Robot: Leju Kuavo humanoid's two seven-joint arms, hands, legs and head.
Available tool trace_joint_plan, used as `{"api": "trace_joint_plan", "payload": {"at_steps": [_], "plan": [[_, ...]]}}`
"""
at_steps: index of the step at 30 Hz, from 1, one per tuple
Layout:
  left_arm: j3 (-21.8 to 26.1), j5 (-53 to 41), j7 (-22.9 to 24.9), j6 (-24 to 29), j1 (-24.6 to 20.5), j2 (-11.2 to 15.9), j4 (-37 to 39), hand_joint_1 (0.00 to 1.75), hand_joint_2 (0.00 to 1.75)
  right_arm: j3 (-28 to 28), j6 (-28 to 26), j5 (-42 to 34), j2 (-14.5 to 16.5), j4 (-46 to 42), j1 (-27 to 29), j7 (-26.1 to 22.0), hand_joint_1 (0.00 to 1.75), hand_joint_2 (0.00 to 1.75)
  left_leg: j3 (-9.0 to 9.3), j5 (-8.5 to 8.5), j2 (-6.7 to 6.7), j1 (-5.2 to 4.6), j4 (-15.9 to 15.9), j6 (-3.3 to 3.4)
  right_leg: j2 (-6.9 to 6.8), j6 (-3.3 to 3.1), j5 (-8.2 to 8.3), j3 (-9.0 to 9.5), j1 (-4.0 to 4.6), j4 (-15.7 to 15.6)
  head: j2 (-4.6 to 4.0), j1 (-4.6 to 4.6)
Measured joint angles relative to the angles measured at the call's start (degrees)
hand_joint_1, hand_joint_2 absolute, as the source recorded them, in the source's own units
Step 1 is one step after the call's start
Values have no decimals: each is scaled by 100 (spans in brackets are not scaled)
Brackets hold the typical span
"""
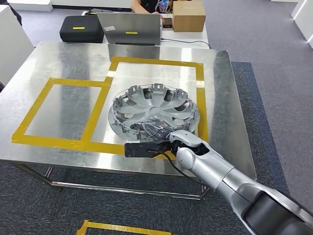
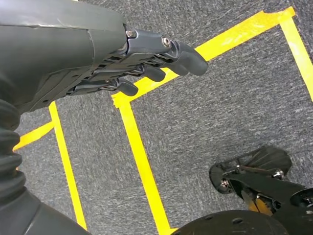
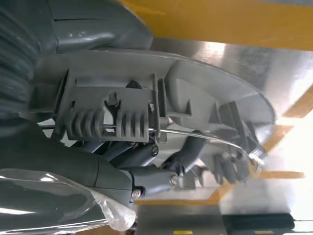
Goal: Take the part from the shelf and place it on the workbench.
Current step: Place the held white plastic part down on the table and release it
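The part is a grey hubcap [image 1: 155, 105]. It lies inside up on the metal workbench [image 1: 66, 63], within the right-hand rectangle of yellow tape [image 1: 201, 105]. My right hand [image 1: 153, 129] grips the rim nearest me. In the right wrist view its thumb [image 3: 92, 29] lies over the hubcap's rim [image 3: 207, 88] and its dark fingers [image 3: 147, 176] are under it, by the clips and wire ring. My left hand [image 2: 147, 63] hangs over the carpet, fingers stretched out and holding nothing.
At the far side stand a laptop [image 1: 129, 29], a black case [image 1: 81, 28] and a cardboard box [image 1: 188, 15], with a person [image 1: 147, 5] behind them. A second taped rectangle [image 1: 62, 110] lies left of the hubcap. Yellow tape [image 2: 142, 161] marks the carpet.
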Motion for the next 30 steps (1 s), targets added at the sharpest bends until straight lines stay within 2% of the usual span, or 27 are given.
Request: {"api": "trace_joint_plan", "payload": {"at_steps": [4,8,12,19,30], "plan": [[9,-26,44,108,5,2,0,0,175,16,-19,70,9,49,-11,78,0,0,0,0,0,1,0,0,1,-1,1,0,1,0,0,0],[92,-114,112,311,30,1,0,0,0,35,-230,295,77,122,-36,130,0,0,0,1,0,2,0,0,1,-1,1,-1,2,0,0,0],[168,-247,207,409,55,-11,0,0,0,35,-337,369,143,129,-10,109,0,0,-1,0,0,4,0,0,1,-1,1,-1,4,0,0,1],[310,-531,234,167,52,-46,42,0,0,35,266,-159,185,110,40,-5,0,0,-2,0,0,4,0,0,4,-2,1,-5,5,0,0,-1],[649,-863,344,237,108,-81,114,0,0,35,321,-452,247,1,46,47,0,0,-2,0,0,6,0,0,4,-2,1,-5,7,1,0,1]]}}
